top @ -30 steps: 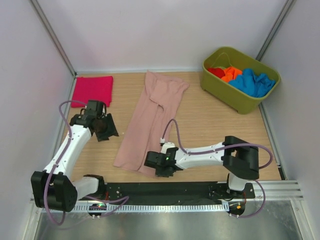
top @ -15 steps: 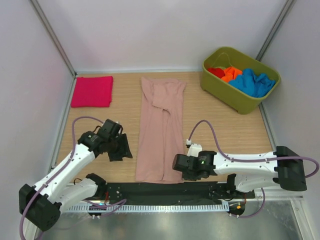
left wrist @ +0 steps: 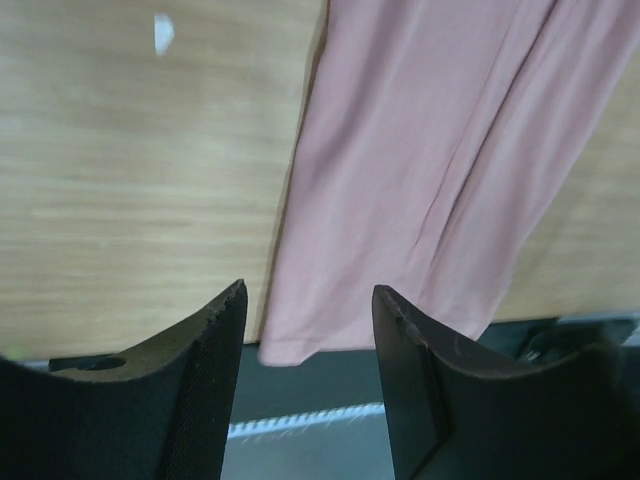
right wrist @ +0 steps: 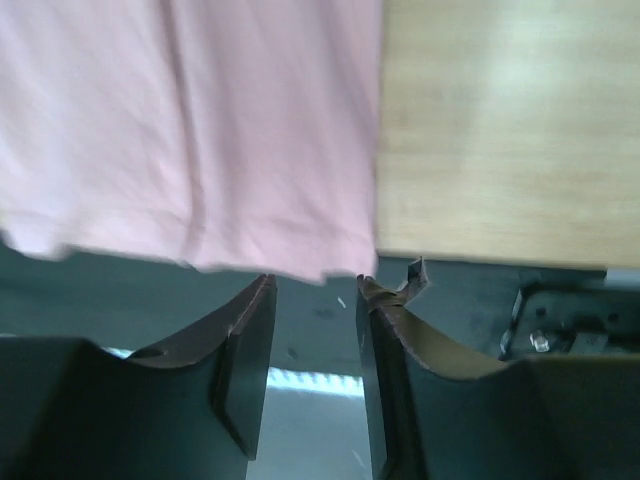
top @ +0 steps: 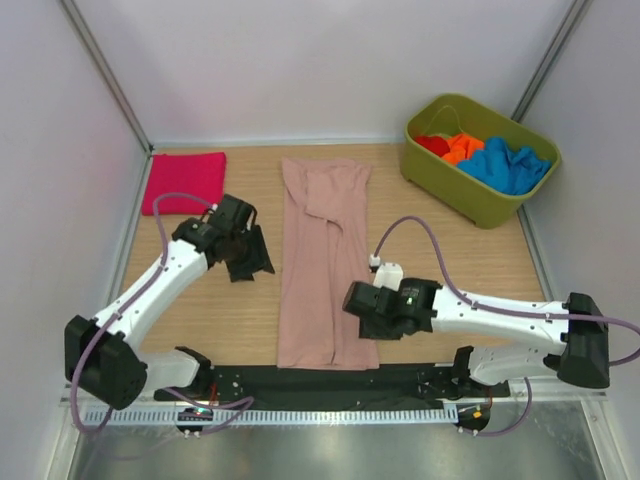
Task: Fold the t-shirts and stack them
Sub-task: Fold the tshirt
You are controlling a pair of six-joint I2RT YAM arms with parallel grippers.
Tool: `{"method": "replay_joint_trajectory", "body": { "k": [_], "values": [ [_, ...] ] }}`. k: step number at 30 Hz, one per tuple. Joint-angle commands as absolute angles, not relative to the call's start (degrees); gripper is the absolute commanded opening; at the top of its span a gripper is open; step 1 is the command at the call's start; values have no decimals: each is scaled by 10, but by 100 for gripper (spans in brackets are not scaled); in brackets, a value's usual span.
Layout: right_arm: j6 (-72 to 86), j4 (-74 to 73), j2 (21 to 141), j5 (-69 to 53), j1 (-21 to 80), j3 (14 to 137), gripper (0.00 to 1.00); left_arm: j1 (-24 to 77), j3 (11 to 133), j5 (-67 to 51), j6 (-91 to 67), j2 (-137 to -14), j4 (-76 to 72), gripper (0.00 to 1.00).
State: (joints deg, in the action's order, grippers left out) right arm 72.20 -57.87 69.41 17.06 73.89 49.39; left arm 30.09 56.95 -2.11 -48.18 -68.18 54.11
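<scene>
— How many shirts do you count from here?

— Five. One dusty-pink t-shirt (top: 322, 255) lies as a long narrow strip down the middle of the frame, on the wooden table (top: 440, 255), with its lower hem reaching the dark strip (top: 330, 378) along the table's bottom edge. One magenta t-shirt (top: 185, 182) sits folded flat in the upper left. The other three are bundled in the one olive-green tub (top: 446, 186) at the upper right: a red one (top: 432, 144), an orange one (top: 460, 150) and a blue one (top: 505, 165).

— And the two arms?

— The left gripper (top: 250, 258) hangs over bare wood just left of the pink strip, about mid-height in the frame. Its wrist view shows the two fingers (left wrist: 205, 380) spread well apart with nothing between them, only cloth and table below.

— The right one?

— The right gripper (top: 365, 315) is over the strip's lower right edge. Its fingers (right wrist: 245, 360) stand parted by a narrower gap, and nothing is pinched there; the pink hem lies just beyond the tips
</scene>
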Motion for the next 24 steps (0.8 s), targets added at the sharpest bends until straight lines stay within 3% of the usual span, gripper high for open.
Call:
{"method": "replay_joint_trajectory", "body": {
  "k": [1, 6, 10, 11, 17, 19, 24],
  "values": [
    [583, -586, 704, 197, 645, 576, 45, 223, 648, -51, -417, -748, 517, 54],
    [399, -421, 804, 185, 447, 713, 47, 130, 689, -84, -406, -773, 458, 54],
    [317, -395, 995, 225, 400, 920, 48, 102, 692, -105, -398, -795, 437, 54],
    [303, -417, 1045, 243, 395, 1025, 49, 103, 686, -105, -394, -799, 434, 54],
    [307, -488, 1334, 259, 356, 1378, 48, 102, 650, -93, -369, -802, 408, 54],
    [309, -467, 1365, 253, 351, 1397, 48, 103, 641, -89, -363, -805, 404, 54],
    [313, -274, 1368, 193, 332, 1276, 48, 103, 625, -85, -343, -798, 394, 54]
  ]
}}
